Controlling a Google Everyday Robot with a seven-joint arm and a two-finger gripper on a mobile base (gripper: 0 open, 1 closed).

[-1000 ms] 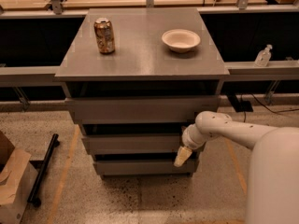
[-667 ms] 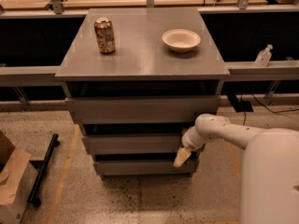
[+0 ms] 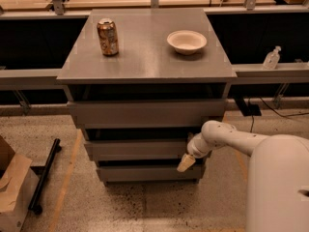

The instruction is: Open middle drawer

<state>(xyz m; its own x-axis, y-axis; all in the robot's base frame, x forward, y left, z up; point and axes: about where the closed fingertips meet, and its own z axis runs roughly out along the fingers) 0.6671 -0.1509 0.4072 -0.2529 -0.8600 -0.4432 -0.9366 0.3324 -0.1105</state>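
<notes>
The grey cabinet has three handleless drawers stacked under its top. The middle drawer (image 3: 137, 149) shows its long flat grey front, with a dark gap above it. The wider, taller top drawer (image 3: 145, 112) is above it and the narrowest bottom drawer (image 3: 145, 173) is below. My gripper (image 3: 185, 163) is at the right end of the middle drawer's front, its cream tip hanging at the drawer's lower right corner, just above the bottom drawer. My white arm (image 3: 231, 139) reaches in from the right.
On the cabinet top (image 3: 145, 57) stand a soda can (image 3: 107, 36) at the left and a white bowl (image 3: 187, 41) at the right. A cardboard box (image 3: 12, 187) and a black bar (image 3: 44, 175) lie on the floor at the left. A plastic bottle (image 3: 272, 58) stands on the right ledge.
The arm has shifted very slightly. The drawers look unchanged.
</notes>
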